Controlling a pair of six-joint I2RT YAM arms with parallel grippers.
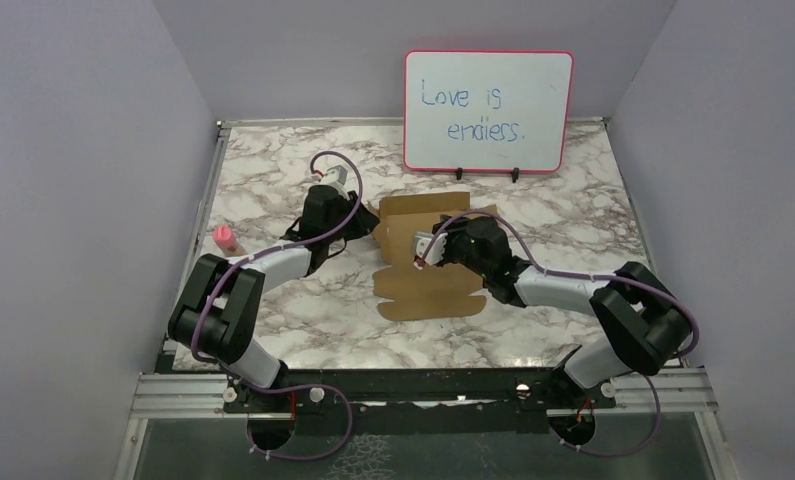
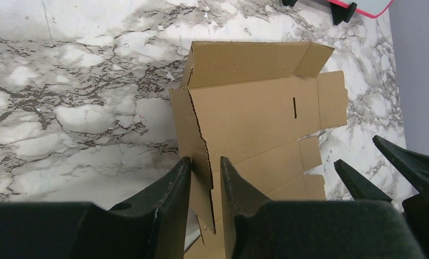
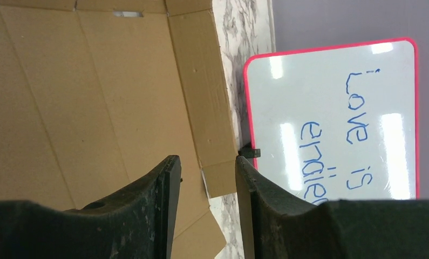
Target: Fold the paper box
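The paper box (image 1: 423,285) is a brown cardboard sheet lying part-folded mid-table, its far wall and left side flap raised. My left gripper (image 1: 365,232) is at the box's left edge. In the left wrist view its jaws (image 2: 204,160) stand narrowly open around the upright side flap (image 2: 193,129); the flap touches the left finger and a gap shows at the other. My right gripper (image 1: 423,252) hovers over the box's floor (image 3: 93,97). Its jaws (image 3: 206,159) are open with nothing between them, and a small corner flap (image 3: 220,178) lies beyond. Its fingers (image 2: 406,162) also show in the left wrist view.
A pink-framed whiteboard (image 1: 488,110) with blue writing stands on black feet just behind the box. A small pink bottle (image 1: 224,238) sits near the table's left edge. Grey walls close in the marble table (image 1: 303,330) on three sides.
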